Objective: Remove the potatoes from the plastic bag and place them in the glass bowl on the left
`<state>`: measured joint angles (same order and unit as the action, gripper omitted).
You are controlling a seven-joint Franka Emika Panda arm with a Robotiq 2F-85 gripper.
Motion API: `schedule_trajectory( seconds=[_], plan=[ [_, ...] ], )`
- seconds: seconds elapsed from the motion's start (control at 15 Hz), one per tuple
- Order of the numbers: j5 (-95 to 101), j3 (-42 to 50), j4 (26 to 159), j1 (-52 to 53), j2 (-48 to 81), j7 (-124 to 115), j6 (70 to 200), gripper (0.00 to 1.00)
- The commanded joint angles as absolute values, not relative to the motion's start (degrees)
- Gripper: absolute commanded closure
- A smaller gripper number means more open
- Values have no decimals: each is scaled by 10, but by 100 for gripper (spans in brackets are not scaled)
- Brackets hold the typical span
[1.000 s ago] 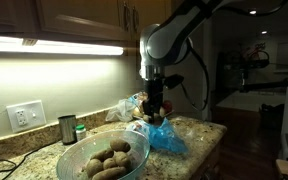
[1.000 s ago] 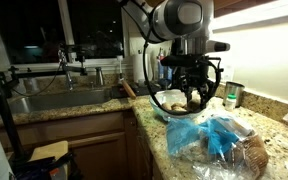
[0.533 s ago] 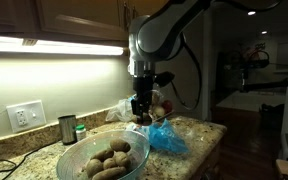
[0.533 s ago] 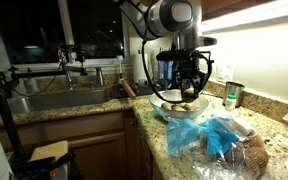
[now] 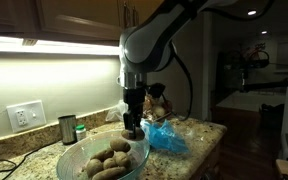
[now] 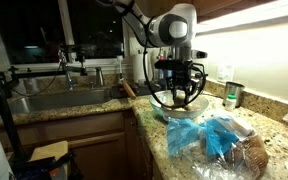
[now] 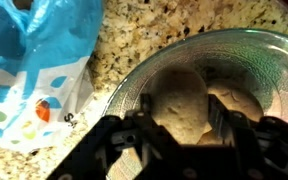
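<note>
Holding: fingers (image 7: pixel 146 120) closed about halfway on one small oval light-brown potato (image 7: pixel 179 95).
Position: over the large round clear glass bowl (image 7: pixel 246 45), probably for dropping it inside.

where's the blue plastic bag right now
The wrinkly bright-blue plastic bag lies on the speckled counter, just right of the large clear glass bowl in an exterior view; in the wrist view it fills the upper left.

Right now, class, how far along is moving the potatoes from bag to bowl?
Done: several potatoes lie in the glass bowl. In hand: the gripper holds another potato above it. Left: release it, then check the plastic bag, whose contents are partly visible.
</note>
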<state>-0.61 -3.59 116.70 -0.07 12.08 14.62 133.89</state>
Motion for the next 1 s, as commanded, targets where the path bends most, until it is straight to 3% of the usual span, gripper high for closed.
schedule_trajectory(
  seconds=[0.0,0.13,0.2,0.27,0.4,0.53,0.93],
  plan=[
    [-46,-50,1147,-5,132,200,1325,68],
    [-58,-56,1136,-5,142,215,1318,68],
    [-61,-58,1134,-4,143,219,1318,31],
    [-62,-61,1134,-5,142,224,1320,17],
    [-65,-64,1135,-6,139,234,1321,6],
    [-67,-63,1138,-8,137,245,1322,0],
    [-58,-55,1147,-11,123,239,1306,0]
  ],
)
